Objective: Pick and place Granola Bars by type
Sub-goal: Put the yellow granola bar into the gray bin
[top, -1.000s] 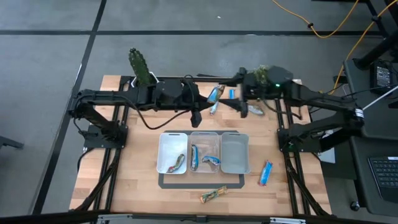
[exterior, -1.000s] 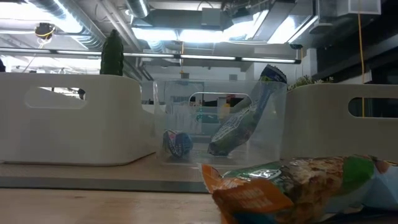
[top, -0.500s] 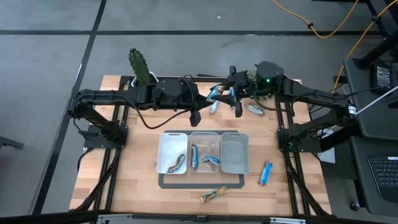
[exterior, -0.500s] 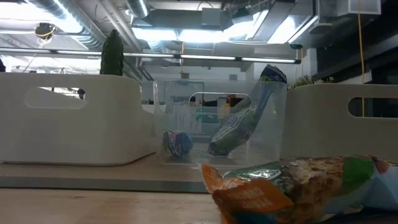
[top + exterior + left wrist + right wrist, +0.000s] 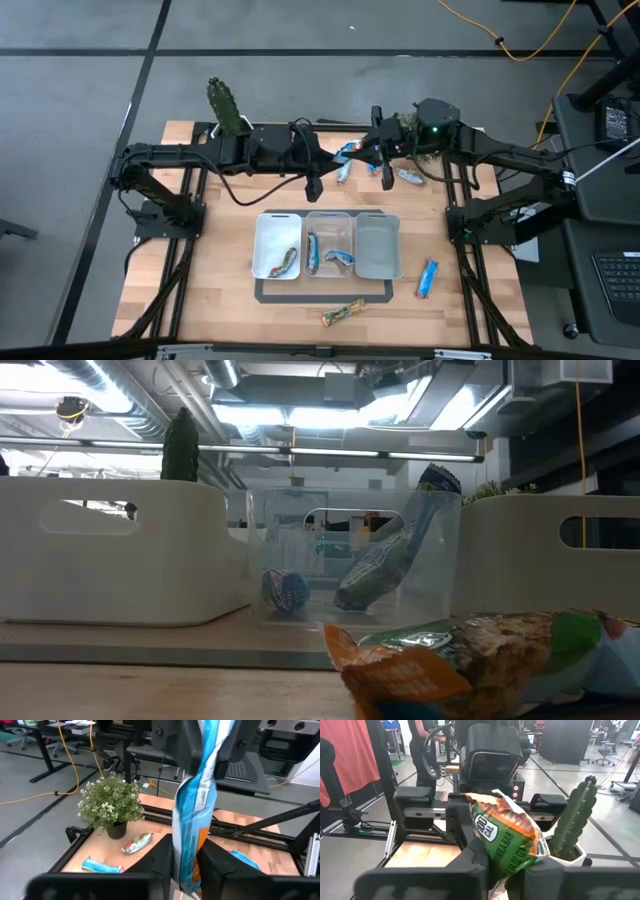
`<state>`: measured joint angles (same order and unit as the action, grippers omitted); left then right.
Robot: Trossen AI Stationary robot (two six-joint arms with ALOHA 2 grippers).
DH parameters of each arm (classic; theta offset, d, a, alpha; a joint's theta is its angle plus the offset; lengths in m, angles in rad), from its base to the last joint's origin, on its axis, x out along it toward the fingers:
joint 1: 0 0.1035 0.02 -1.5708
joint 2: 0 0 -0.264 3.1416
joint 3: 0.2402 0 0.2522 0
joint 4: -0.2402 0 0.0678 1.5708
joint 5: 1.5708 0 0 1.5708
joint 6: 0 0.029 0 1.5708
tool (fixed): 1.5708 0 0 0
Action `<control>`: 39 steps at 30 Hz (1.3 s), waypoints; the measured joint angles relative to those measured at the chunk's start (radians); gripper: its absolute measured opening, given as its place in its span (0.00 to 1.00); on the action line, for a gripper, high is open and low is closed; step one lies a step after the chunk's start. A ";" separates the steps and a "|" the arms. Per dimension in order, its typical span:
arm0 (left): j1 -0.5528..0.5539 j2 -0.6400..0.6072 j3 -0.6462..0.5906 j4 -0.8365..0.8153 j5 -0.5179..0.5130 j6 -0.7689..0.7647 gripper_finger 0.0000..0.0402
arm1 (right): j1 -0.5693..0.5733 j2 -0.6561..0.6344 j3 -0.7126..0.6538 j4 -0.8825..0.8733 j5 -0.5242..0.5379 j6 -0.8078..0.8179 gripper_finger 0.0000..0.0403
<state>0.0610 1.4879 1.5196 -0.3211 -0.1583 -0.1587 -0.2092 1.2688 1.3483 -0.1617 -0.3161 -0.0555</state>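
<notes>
A blue bar [image 5: 192, 820] is clamped in the left end effector [image 5: 186, 862], held roughly level between its dark fingers [image 5: 162, 855]. The same bar [image 5: 506, 840] is clamped in the right end effector [image 5: 505, 870]. In the high view both end effectors meet in the upper middle of the frame, the left end effector at [image 5: 313, 186] and the right end effector at [image 5: 378, 158], with the blue bar [image 5: 345, 160] between them.

Below them, in the centre of the frame, three trays [image 5: 328, 218] stand side by side on the wooden surface [image 5: 220, 290]. The left tray holds one greenish bar [image 5: 285, 263], the middle tray holds two bluish bars [image 5: 314, 253], and the right tray shows nothing inside. One more blue bar [image 5: 428, 277] lies on the surface to the right of the trays, and a brownish bar [image 5: 343, 313] lies below them. A silvery bar [image 5: 410, 177] lies near the right end effector. A cactus [image 5: 226, 107] stands at the upper left of the surface.
</notes>
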 joint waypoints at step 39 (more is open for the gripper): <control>-0.009 -0.082 -0.006 -0.056 -0.196 -0.042 0.61 | 0.157 -0.273 0.072 -0.956 0.336 0.560 0.07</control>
<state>0.0521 1.4063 1.5135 -0.3772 -0.3545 -0.2007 -0.0525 0.9956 1.4200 -1.1178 0.0203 0.5045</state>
